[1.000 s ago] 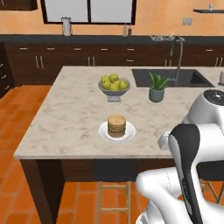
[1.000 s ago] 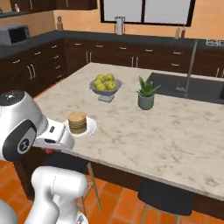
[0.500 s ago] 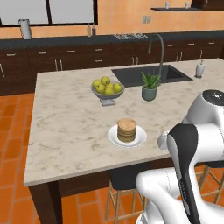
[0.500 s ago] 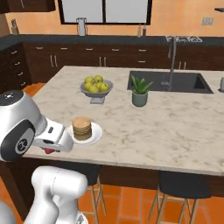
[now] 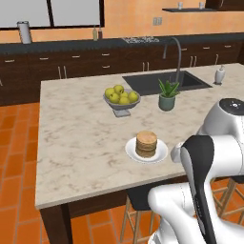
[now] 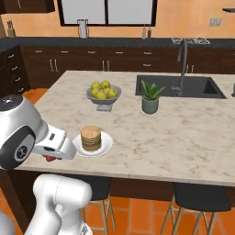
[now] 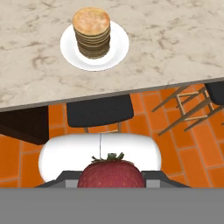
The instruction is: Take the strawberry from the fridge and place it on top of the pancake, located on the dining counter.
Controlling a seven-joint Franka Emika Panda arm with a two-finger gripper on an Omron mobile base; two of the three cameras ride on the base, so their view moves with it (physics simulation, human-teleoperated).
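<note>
The strawberry (image 7: pixel 111 171), red with a green leafy cap, sits between my fingertips at the bottom of the hand view, and my gripper (image 7: pixel 111 180) is shut on it. From the right base camera a red bit of the strawberry (image 6: pixel 49 159) shows under the hand, just off the near edge of the dining counter (image 6: pixel 183 137). The pancake (image 5: pixel 146 143) (image 6: pixel 91 137) (image 7: pixel 91 30) is a tan stack on a white plate (image 6: pixel 106 143) near that edge, ahead of the hand. The fridge is out of view.
A bowl of yellow-green fruits (image 5: pixel 121 97) (image 6: pixel 104 92) and a potted plant (image 5: pixel 167 94) (image 6: pixel 150 97) stand behind the plate. The inset sink (image 5: pixel 164 82) with its tap lies further back. Dark stools (image 7: pixel 99 111) (image 6: pixel 197 197) are tucked under the counter's near edge.
The base has driven along the counter, so the whole scene has shifted in both base views; the plate now lies nearer the hand. The gripper stays shut on the strawberry.
</note>
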